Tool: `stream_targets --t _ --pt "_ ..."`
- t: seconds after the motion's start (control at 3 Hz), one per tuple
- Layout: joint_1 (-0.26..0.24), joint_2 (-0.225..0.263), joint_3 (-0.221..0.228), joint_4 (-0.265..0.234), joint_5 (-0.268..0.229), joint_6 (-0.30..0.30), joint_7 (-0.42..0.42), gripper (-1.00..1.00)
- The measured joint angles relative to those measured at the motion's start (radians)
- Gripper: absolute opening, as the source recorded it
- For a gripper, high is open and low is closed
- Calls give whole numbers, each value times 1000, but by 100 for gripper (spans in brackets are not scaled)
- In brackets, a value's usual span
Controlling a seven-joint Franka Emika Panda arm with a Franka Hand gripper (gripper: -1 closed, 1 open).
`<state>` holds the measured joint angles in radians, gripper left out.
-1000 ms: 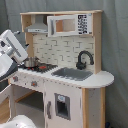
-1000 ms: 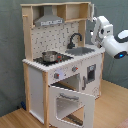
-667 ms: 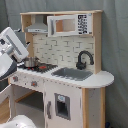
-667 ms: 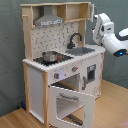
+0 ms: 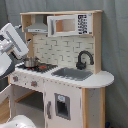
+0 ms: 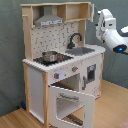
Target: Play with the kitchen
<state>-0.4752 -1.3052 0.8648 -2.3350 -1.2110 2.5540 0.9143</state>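
Observation:
The kitchen (image 5: 64,85) (image 6: 60,75) of white panels and pale wood shows in both exterior views. It has a grey hood (image 6: 47,21), a dotted backsplash (image 5: 60,50), a black faucet (image 5: 84,59) (image 6: 75,39) and a sink (image 5: 72,74) (image 6: 82,50). A small pot (image 5: 31,62) (image 6: 50,56) stands on the stovetop. The oven door (image 6: 72,102) hangs open, swung outward from its left side. My white arm (image 5: 12,42) (image 6: 111,31) hovers in front of the kitchen. My gripper (image 6: 102,17) points toward the top shelf's right side and touches nothing.
A microwave-style cabinet (image 5: 65,24) sits beside the hood. A lower door with a dark dispenser panel (image 5: 61,106) (image 6: 91,72) is closed. The kitchen stands on a wooden floor (image 6: 112,107) against a grey curtain (image 6: 12,50).
The arm has shifted slightly upward in both exterior views. The kitchen, pot and open oven door have not moved.

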Motion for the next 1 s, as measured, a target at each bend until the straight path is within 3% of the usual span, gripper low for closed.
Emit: stream_targets --t 1.0 --pt "71 0 -63 4 108 -200 -223 100"
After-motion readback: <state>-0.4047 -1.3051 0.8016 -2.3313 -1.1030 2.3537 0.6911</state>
